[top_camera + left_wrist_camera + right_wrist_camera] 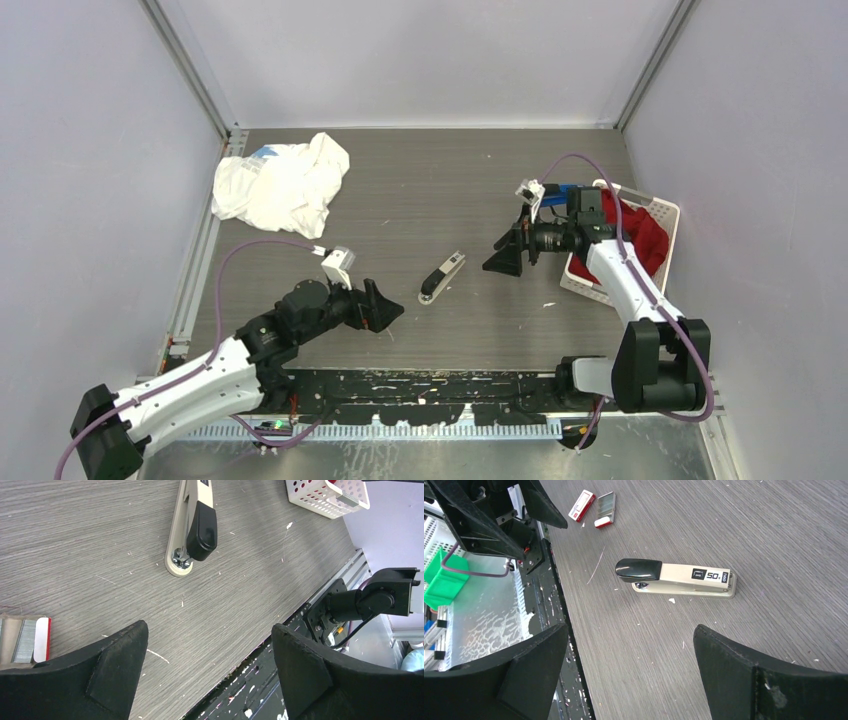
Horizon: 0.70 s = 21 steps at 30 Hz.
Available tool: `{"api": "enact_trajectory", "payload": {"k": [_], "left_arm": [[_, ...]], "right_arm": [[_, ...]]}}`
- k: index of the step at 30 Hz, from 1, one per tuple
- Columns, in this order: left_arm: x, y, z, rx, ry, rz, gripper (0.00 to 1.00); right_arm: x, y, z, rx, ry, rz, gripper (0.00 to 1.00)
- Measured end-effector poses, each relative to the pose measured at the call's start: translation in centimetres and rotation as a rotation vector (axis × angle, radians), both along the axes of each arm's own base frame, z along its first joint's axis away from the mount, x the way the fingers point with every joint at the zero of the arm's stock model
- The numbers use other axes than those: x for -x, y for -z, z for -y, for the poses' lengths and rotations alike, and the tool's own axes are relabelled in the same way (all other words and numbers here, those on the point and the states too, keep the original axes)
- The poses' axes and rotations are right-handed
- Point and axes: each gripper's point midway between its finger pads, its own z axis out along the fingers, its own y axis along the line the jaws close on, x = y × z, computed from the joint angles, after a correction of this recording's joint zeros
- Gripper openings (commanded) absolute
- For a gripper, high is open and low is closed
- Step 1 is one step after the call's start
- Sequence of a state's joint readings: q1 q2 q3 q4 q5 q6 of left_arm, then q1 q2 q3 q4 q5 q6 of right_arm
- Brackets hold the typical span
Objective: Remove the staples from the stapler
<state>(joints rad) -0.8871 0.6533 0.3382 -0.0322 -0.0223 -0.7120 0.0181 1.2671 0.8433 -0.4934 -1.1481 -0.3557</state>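
Left hand & right hand both gape wide, stapler lying btwn them; red-white box near left.

From my right wrist camera, the beige stapler on the desk shows a bold "50" on its top — the black badge beside it prints too small for me to read.

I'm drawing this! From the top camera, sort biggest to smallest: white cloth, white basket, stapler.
Largest: white cloth and white basket, about alike; the right arm hides part of the basket.
Smallest: stapler, clearly.
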Motion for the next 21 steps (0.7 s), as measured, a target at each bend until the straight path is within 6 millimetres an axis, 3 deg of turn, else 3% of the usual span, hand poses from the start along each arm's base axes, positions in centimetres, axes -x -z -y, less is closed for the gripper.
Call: {"api": "enact_trajectory", "payload": {"k": [13, 21], "left_arm": [[0.1, 0.3, -0.1, -0.020, -0.002, -0.023, 0.92], [-0.3, -1.6, 0.2, -0.045, 0.001, -0.021, 0.91]], "right_arm": [[0.2, -0.7, 0.0, -0.013, -0.004, 0.020, 1.00], [0.5, -1.3, -0.1, -0.022, -0.009, 0.039, 1.00]]}}
